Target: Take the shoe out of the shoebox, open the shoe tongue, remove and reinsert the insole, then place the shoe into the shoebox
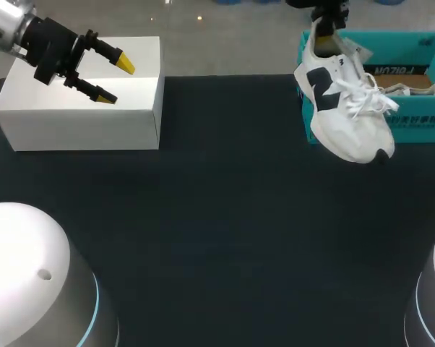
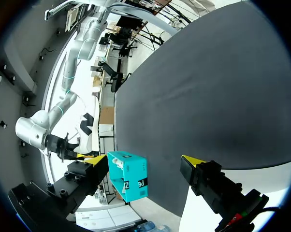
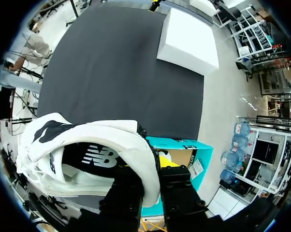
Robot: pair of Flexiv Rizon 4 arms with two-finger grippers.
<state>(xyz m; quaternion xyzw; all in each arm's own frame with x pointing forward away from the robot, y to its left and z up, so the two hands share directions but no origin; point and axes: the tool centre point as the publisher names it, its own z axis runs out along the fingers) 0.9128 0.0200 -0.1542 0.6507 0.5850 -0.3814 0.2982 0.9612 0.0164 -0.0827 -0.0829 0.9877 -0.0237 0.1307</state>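
Head view: the shoe (image 1: 344, 108) hangs toe-down above the bench (image 1: 225, 217), just in front of the shoebox (image 1: 420, 79).
Left wrist view: the left gripper (image 2: 140, 159) has its fingers spread, with nothing between them.
Right wrist view: the right gripper (image 3: 152, 171) pinches the soft heel collar. The shoe is probably light and floppy, so it is best held at the stiffer heel.

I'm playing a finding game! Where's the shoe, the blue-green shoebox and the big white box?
shoe (image 1: 347, 126), head view, on its white side near the toe.
shoebox (image 1: 423, 134), head view, on its front wall.
white box (image 1: 80, 126), head view, on its front side.
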